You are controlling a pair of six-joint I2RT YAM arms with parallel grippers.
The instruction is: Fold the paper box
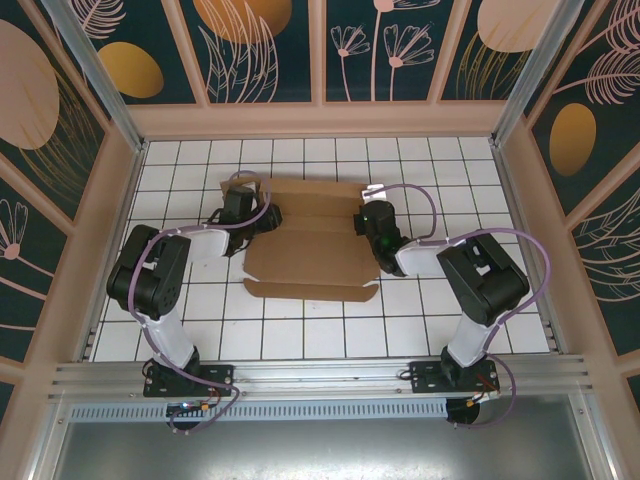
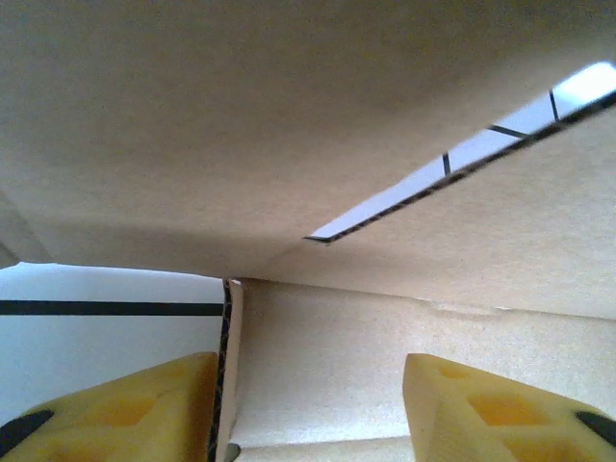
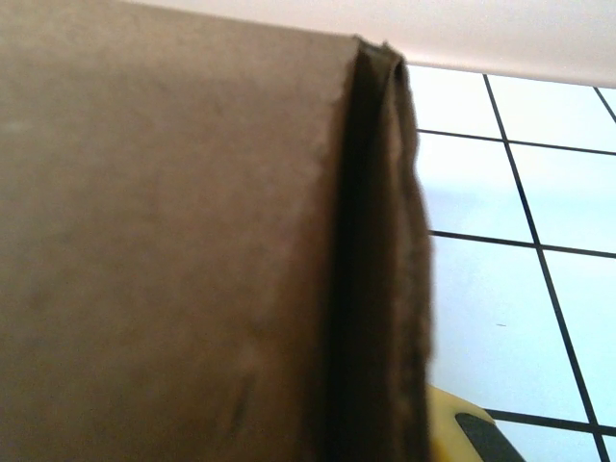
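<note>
The paper box is a brown cardboard sheet lying mid-table, with its front flap flat and its side flaps raised. My left gripper sits at the box's left side. In the left wrist view its yellow fingers stand well apart, the left gripper open over the cardboard floor, with a flap edge upright just inside the left finger. My right gripper is at the box's right side. In the right wrist view a doubled flap runs down into the right gripper, which is shut on it; one yellow finger shows.
The white tiled table is walled by a wooden rim at the back and sides. A metal rail with both arm bases runs along the near edge. Bare tiles lie in front of the box.
</note>
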